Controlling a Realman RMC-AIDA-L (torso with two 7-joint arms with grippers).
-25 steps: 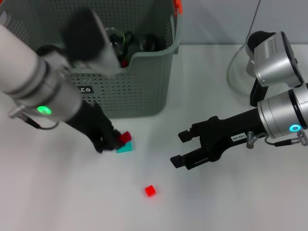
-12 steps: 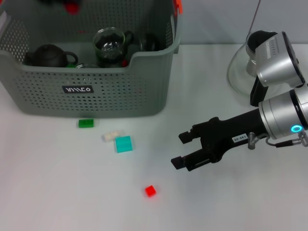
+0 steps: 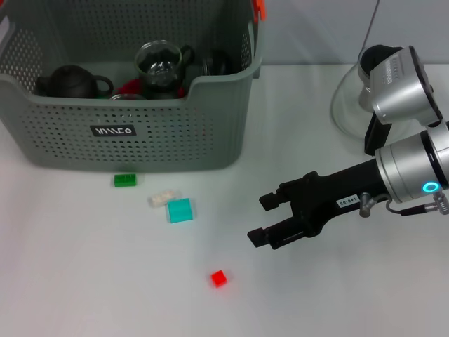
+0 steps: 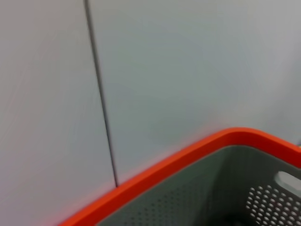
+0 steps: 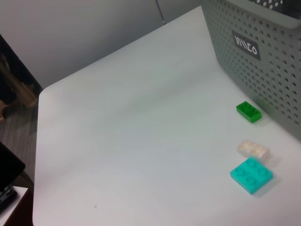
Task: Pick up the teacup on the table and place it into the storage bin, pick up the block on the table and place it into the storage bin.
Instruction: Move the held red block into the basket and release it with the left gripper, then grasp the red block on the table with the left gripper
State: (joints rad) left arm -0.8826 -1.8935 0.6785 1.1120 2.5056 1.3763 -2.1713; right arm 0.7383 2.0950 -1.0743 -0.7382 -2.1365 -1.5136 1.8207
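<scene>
Four blocks (image 3: 179, 210) on white table (image 3: 84, 281)

White table (image 3: 105, 281); clear rounded thing, maybe a glass dome (image 3: 345, 105), at its far right edge; black teapot (image 3: 70, 81) far left; grey wall (image 4: 188, 70) with dark vertical seam (image 4: 99, 94); dim brownish clutter (image 5: 14, 92) beyond the table edge

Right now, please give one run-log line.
storage bin: holds teapot, glass cup | table: four blocks loose | right gripper: open, hovering | left gripper: unseen
</scene>
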